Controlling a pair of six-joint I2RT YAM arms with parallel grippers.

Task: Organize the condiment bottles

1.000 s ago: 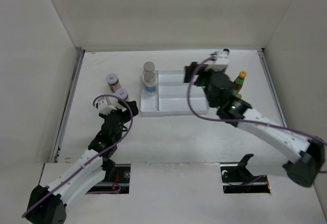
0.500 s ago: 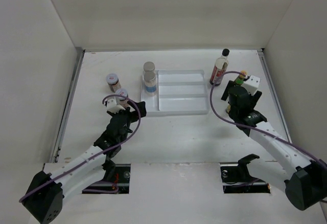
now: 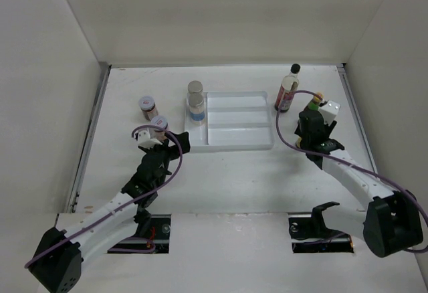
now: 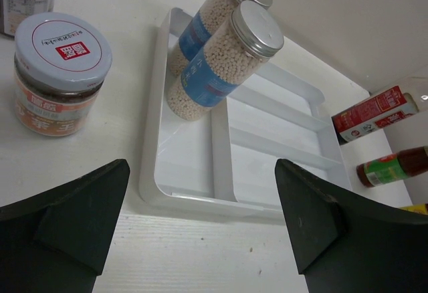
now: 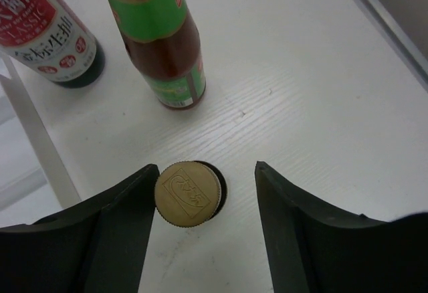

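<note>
My right gripper [image 5: 206,179] points at a slant over a small dark bottle with a yellow cap [image 5: 188,193]. The cap touches the left finger and a gap remains on the right, so the jaws stand open around it. Just beyond are a green-labelled bottle [image 5: 164,39] and a black-capped red-labelled bottle [image 3: 287,91]. My left gripper [image 4: 200,239] is open and empty, well above the table by the white tray's front left corner [image 4: 160,186]. Two grey-lidded shakers [image 4: 221,59] stand in the tray's left compartment. A squat red-labelled jar [image 4: 60,72] stands left of the tray, with a second jar [image 3: 146,106] behind it.
The white tray [image 3: 237,122] sits mid-table, its middle and right compartments bare. Walls close the table on the left, back and right; the right wall's rail [image 5: 388,19] runs near the right gripper. Bare table lies between the tray and the arm bases.
The right arm swung from above the tray to the right side, came down over the small yellow-capped bottle, and its jaws narrowed around the cap. The left arm shifted slightly toward the tray.
</note>
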